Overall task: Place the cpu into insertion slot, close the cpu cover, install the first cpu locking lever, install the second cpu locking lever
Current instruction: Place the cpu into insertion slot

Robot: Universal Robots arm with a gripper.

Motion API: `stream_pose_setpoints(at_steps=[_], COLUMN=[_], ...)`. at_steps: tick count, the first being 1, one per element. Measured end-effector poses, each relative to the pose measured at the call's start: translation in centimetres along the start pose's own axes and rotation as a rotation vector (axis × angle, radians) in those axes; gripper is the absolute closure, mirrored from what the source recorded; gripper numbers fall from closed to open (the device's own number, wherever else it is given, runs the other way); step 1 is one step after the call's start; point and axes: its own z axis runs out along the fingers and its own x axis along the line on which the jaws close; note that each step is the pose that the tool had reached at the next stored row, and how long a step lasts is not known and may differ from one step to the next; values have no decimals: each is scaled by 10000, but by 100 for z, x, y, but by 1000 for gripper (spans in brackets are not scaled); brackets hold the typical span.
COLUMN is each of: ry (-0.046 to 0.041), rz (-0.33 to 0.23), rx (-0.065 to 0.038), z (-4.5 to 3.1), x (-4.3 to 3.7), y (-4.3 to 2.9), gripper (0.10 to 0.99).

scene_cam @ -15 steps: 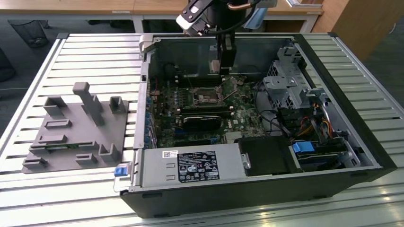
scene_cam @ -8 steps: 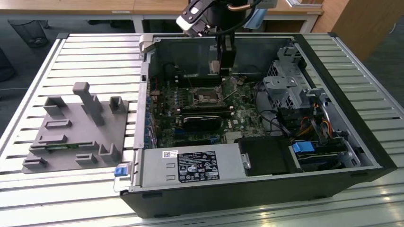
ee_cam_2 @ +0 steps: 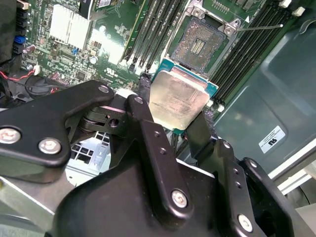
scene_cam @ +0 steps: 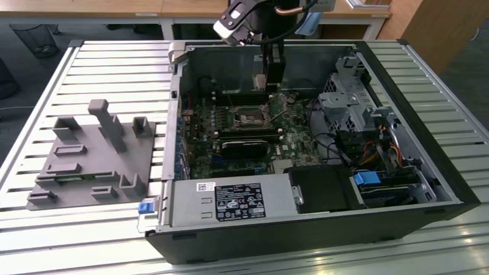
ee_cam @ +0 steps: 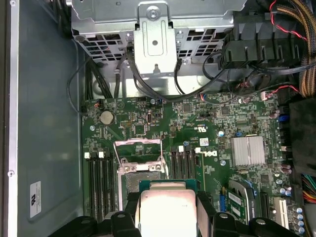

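The black gripper [ee_cam_2: 177, 104], jaws clamped on the silvery-beige square cpu [ee_cam_2: 180, 96], hangs just beside the empty dark square insertion slot [ee_cam_2: 200, 47]; nothing is seated yet.

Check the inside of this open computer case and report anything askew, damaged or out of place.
Nothing looks damaged or spilled. The flat square silvery-beige cpu sits clamped in the black claw, not in the dark square insertion slot, which lies open and bare. The cpu's metal top looks smudged.
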Motion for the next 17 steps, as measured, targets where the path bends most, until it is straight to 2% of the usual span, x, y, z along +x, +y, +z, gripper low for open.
stream_pose_setpoints(at_steps=[17], ry=[0], rz=[0], rx=[0], z=[50], x=[-1], y=[-4], gripper=[541])
